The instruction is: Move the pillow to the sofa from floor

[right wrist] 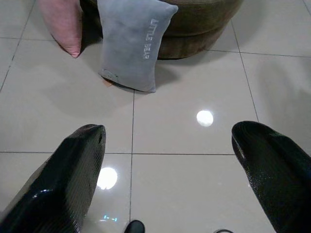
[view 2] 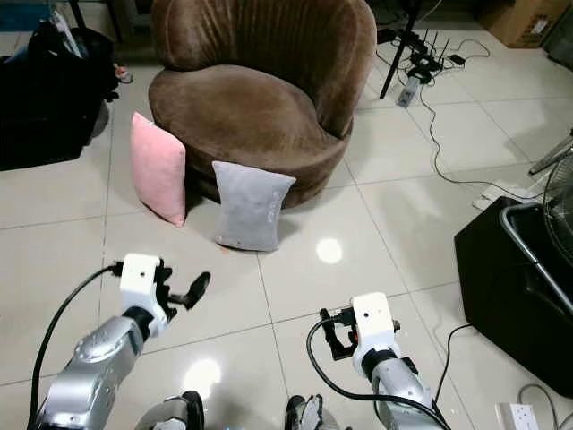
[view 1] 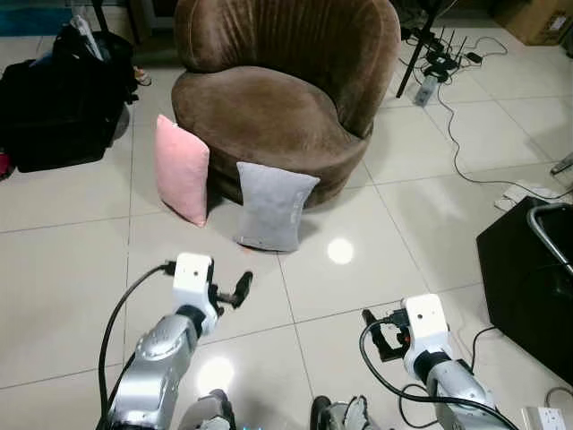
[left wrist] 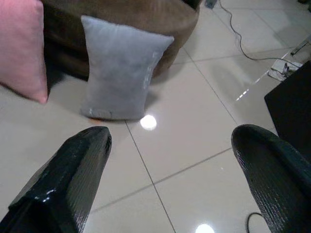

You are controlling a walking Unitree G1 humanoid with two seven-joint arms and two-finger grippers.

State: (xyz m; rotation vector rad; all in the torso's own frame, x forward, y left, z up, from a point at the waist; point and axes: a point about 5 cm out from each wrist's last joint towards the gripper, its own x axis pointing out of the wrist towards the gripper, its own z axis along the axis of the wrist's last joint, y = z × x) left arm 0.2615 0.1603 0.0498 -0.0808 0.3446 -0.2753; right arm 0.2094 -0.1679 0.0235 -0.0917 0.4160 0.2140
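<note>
Tiled floor (view 1: 72, 269), pale and glossy, with ceiling-light glare; brown round sofa (view 1: 277, 90) at the far middle, seat bare

Grey pillow (view 1: 274, 207): stands on edge on the tiles, leaning against the sofa base, front centre; nearest to the robot
Pink pillow (view 1: 182, 168): also on edge against the base, just beside the grey one on the robot's left
Black bag (view 1: 63, 94): far left, well apart from the sofa
Cables (view 1: 466, 152) and black box (view 1: 528, 278): on the right

Left gripper (view 1: 235, 293): raised over the floor, aimed towards the grey pillow, fingers spread wide, nothing held
Right gripper (view 1: 376, 333): low and nearer the body, fingers wide apart too, empty

Step in hand, as judged: approach, no pillow reached yet. Advice: close in and bend first, since both grippers are well short. Take the grey pillow by its upper edge or a top corner, fingers straddling the soft fabric deeply so it does not slip; keep clear of the pink one. Lift fully before swinging over the sofa rim, then release on the seat
</note>
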